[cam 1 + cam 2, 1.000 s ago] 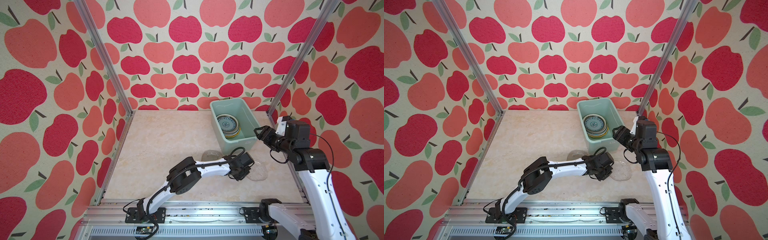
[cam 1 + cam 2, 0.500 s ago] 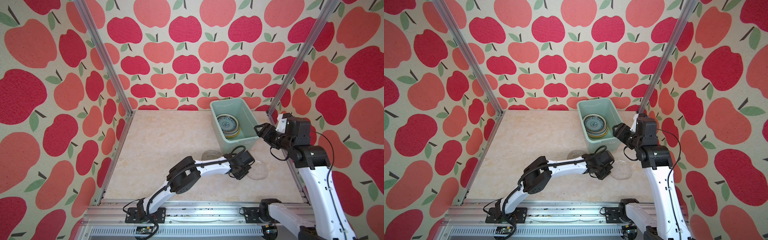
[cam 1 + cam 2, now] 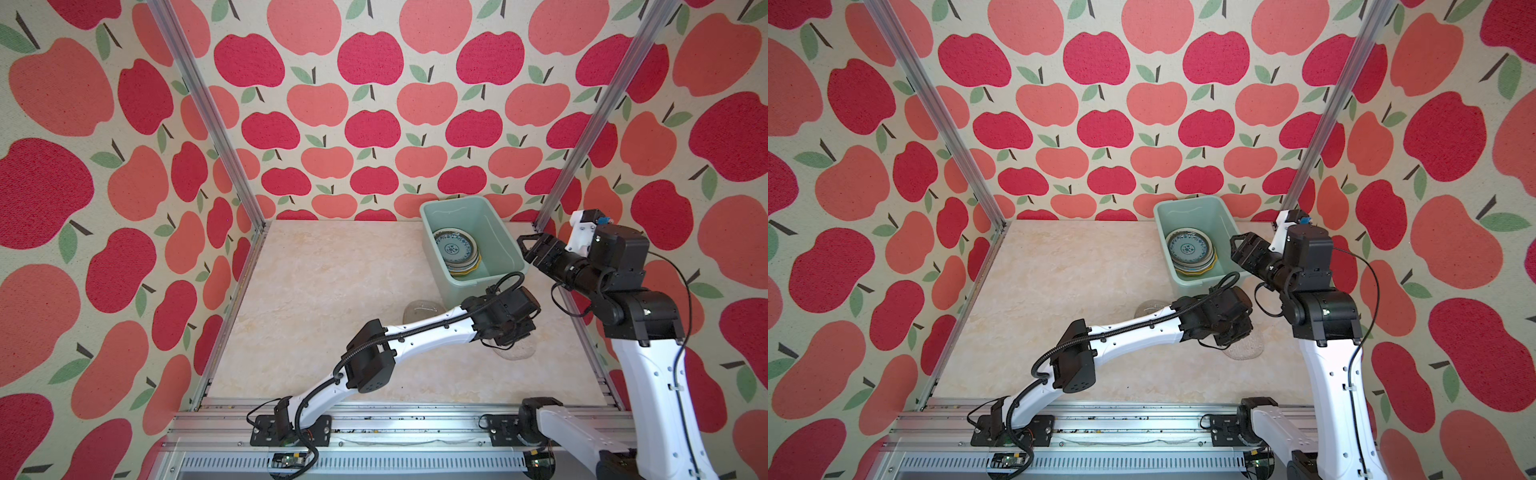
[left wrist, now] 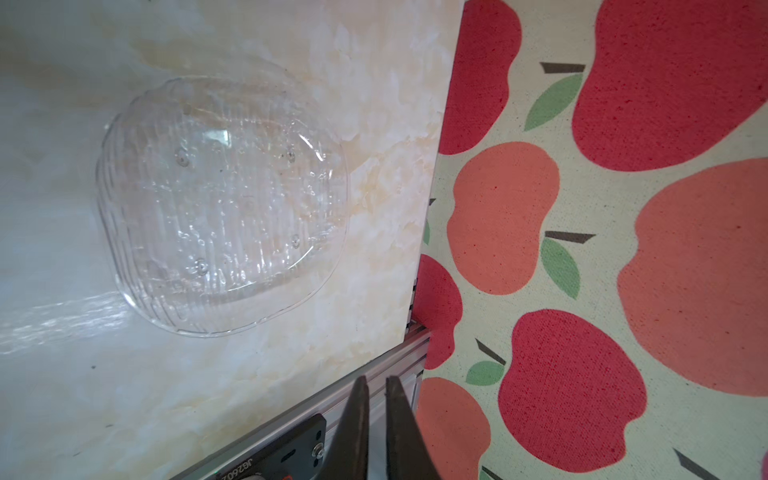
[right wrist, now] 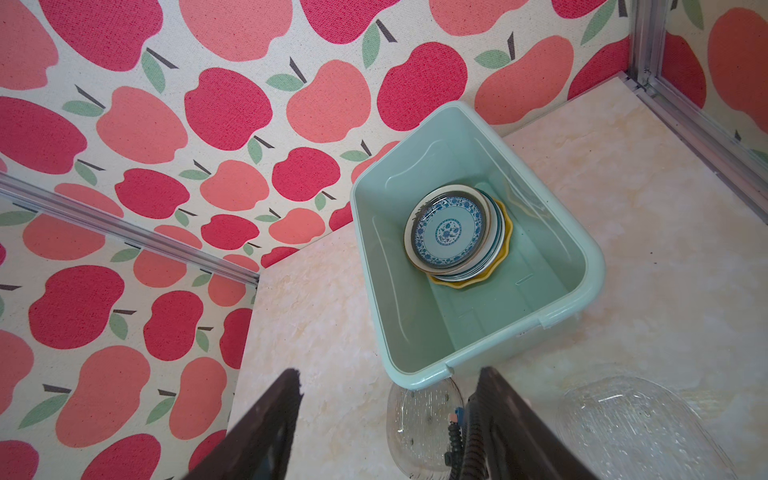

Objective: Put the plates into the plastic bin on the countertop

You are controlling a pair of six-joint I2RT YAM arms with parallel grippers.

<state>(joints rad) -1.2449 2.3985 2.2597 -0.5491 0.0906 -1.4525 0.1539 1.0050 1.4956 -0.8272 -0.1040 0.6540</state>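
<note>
Beyond the left hand (image 4: 376, 415), a black bracket (image 4: 286, 453) bears blurred lettering.

One bin (image 3: 496, 232). Inside it is one stack of plates (image 3: 457, 255): one blue-patterned plate (image 5: 446, 230) on top, one yellow plate (image 5: 457, 286) at the bottom, and rims between them too close together to count. Two clear glass plates (image 3: 420, 311) (image 3: 516, 354) on one countertop (image 3: 332, 270). Two robot arms (image 3: 415, 336) (image 3: 648, 374).

You are looking at a mint-green bin (image 3: 494, 232), a blue-patterned plate (image 3: 453, 249), a yellow plate (image 5: 457, 284), a clear ribbed plate (image 4: 220, 208) and a beige marbled countertop (image 3: 324, 282).
</note>
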